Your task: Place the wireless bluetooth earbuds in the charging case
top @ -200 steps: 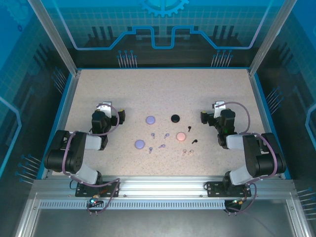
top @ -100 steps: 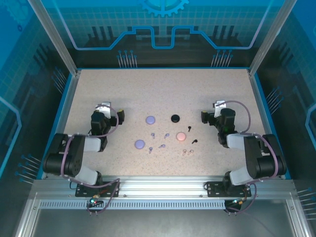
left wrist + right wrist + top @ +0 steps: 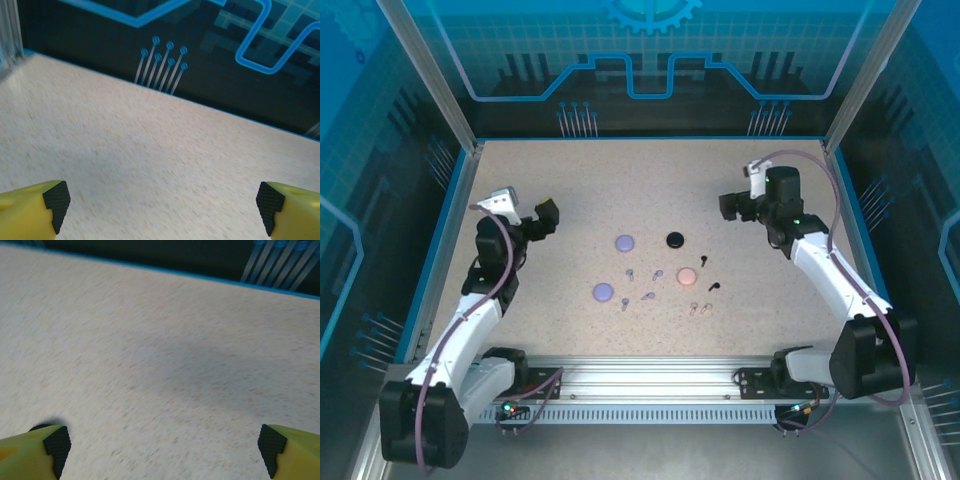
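Left gripper (image 3: 163, 209), right gripper (image 3: 164, 447): jaws wide, empty; arms extended, flanking earbuds (image 3: 658, 274).

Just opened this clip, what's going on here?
Two robot arms are set to put loose earbuds into round charging cases. Eight tiny earbuds lie scattered on the table among two lavender cases, a black case and a pink case. The left arm and right arm reach out to either side of that cluster, jaws wide open and empty, touching nothing. No earbud is picked up yet.
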### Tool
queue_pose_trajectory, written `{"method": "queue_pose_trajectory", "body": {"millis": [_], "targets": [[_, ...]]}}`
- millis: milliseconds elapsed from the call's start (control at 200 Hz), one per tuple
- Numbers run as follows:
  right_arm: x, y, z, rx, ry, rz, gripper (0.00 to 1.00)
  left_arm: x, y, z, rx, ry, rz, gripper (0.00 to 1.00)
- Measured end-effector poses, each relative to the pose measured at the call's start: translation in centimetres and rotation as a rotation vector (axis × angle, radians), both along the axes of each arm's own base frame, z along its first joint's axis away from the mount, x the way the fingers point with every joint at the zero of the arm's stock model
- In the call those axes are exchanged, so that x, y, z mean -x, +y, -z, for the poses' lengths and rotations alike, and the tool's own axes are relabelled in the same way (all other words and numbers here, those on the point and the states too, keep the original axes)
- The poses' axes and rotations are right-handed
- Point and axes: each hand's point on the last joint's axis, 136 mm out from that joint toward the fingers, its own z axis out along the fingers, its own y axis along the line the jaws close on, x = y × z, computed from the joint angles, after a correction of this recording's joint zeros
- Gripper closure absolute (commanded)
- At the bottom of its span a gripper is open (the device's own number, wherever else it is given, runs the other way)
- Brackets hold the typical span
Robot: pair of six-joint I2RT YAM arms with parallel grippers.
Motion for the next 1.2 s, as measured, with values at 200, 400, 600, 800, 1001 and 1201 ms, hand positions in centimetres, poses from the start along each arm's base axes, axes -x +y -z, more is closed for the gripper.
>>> {"method": "queue_pose_trajectory", "body": {"millis": [200,400,600,800,1001,1201], "targets": [[0.5,3.6,1.3,0.054,0.233,-0.155,0.0,2.3,-1.8,3.2,0.152,0.204,0.052,0.01],[1.8,8.9,3.5,0.113,0.408,-0.251,0.01,3.7,-2.8,5.0,0.243,0.317,0.075,0.01],[2.3,11.8,7.5,0.155,0.564,-0.241,0.04,4.2,-3.3,5.6,0.273,0.356,0.09,0.01],[2.2,13.4,11.5,0.196,0.678,-0.215,0.09,4.4,-3.4,5.9,0.282,0.372,0.087,0.01],[2.0,14.3,14.4,0.214,0.744,-0.198,0.15,4.5,-3.4,6.0,0.282,0.379,0.086,0.01],[1.4,14.7,15.8,0.211,0.77,-0.171,0.17,4.5,-3.4,6.0,0.283,0.379,0.086,0.01]]}}
